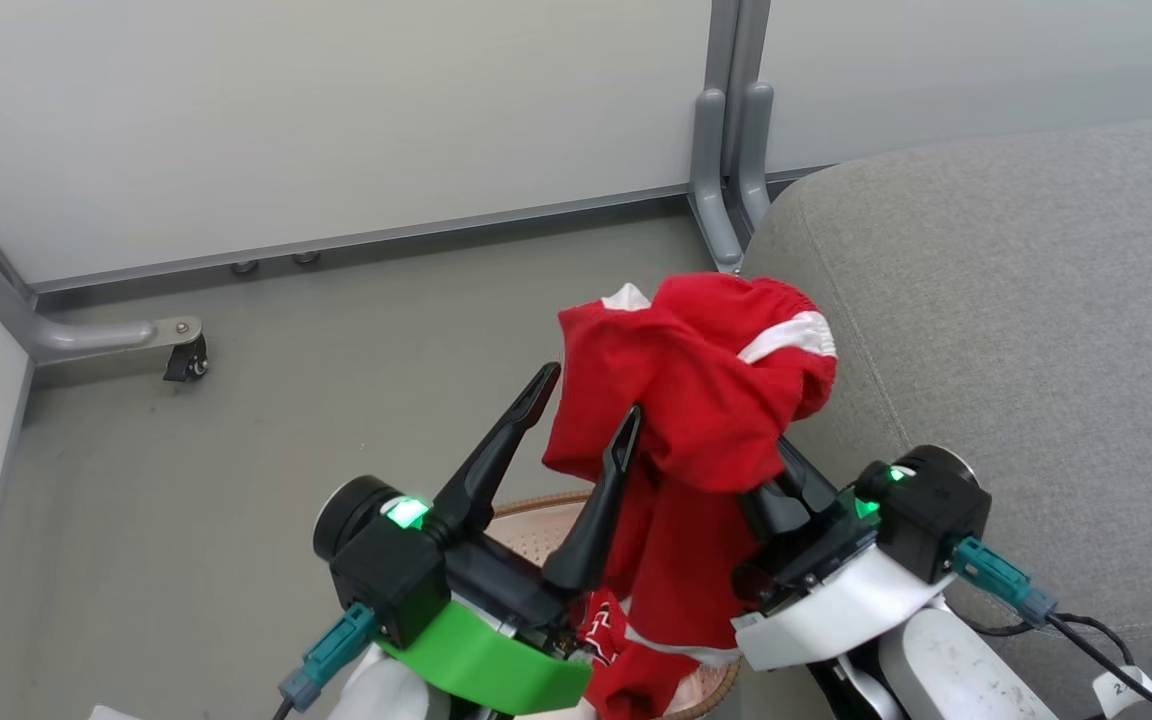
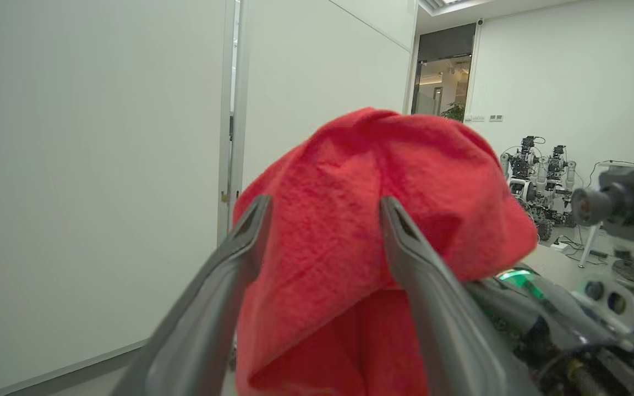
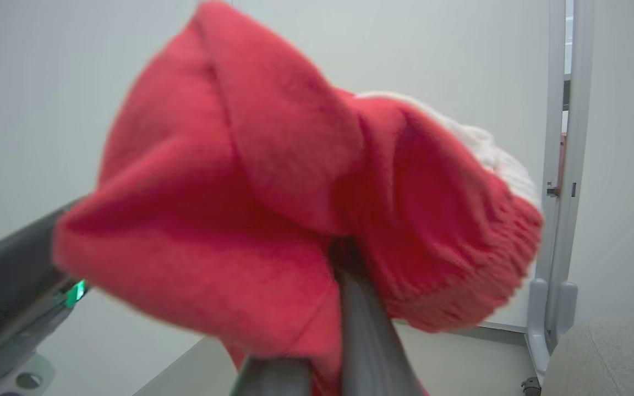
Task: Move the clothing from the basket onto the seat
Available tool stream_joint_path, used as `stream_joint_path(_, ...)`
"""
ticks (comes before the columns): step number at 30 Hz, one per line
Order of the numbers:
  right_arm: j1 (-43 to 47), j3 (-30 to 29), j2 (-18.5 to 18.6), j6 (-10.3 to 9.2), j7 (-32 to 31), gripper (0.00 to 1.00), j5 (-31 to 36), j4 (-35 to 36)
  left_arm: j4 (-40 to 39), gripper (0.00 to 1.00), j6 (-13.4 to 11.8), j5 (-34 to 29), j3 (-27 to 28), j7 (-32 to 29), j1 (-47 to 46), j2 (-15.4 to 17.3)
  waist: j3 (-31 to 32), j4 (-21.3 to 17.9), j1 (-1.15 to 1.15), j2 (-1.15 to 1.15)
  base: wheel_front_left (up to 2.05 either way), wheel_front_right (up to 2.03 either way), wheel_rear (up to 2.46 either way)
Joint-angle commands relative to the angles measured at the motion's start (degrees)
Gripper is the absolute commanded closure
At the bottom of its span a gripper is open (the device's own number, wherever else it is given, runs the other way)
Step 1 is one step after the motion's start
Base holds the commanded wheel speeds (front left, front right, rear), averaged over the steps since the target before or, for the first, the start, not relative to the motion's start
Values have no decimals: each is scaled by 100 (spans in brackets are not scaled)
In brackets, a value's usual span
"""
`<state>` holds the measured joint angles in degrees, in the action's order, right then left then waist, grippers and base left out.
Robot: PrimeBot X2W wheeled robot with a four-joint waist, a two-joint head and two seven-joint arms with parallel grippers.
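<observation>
Head view, left to right: the left gripper (image 1: pixel 588 400) sat low with its two dark fingers spread wide and a flap of red cloth between them; its inner tip was in front of the cloth, couldn't tell if it touched. Behind it, at the bottom edge, the basket (image 1: pixel 536 508) showed a bit of brown rim; the other red garment (image 1: pixel 604 625), the one with white lettering, lay inside. The lifted red garment (image 1: pixel 696 400) hung bunched up above the basket, white trim on top, its tail trailing down toward the basket. The right gripper (image 1: pixel 788 478) had its fingers pressed together, pinching that garment, tips buried in cloth. The grey seat (image 1: pixel 1016 300) was just to the right; the garment overlapped its rounded edge, though whether they touched I couldn't tell. Right wrist view had the same red bundle draped over its own fingers (image 3: pixel 364 324).
</observation>
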<state>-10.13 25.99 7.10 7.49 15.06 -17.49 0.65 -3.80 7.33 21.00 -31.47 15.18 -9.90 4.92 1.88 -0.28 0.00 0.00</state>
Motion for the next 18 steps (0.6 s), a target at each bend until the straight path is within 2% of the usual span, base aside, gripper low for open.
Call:
stream_joint_path(1, 89, -80, -7, 0, 18, 100, 37, 54, 32, 0, 24, -28, 31, -5, 126, 61, 7, 6, 0, 0, 0, 0, 0)
stream_joint_path(7, 220, -396, -23, 0, 18, 100, 78, 194, 256, 0, 24, -215, 319, -5, 289, 249, 22, 54, 0, 0, 0, 0, 0)
stream_joint_path(9, 284, -492, -23, 0, 18, 100, 87, 227, 426, 0, 24, -298, 597, -5, 393, 285, 30, 73, 0, 0, 0, 0, 0)
stream_joint_path(18, 512, -967, -59, 0, 18, 100, 38, 445, 1207, 0, 24, -788, 1999, -5, 1021, 36, 57, 217, 0, 0, 0, 0, 0)
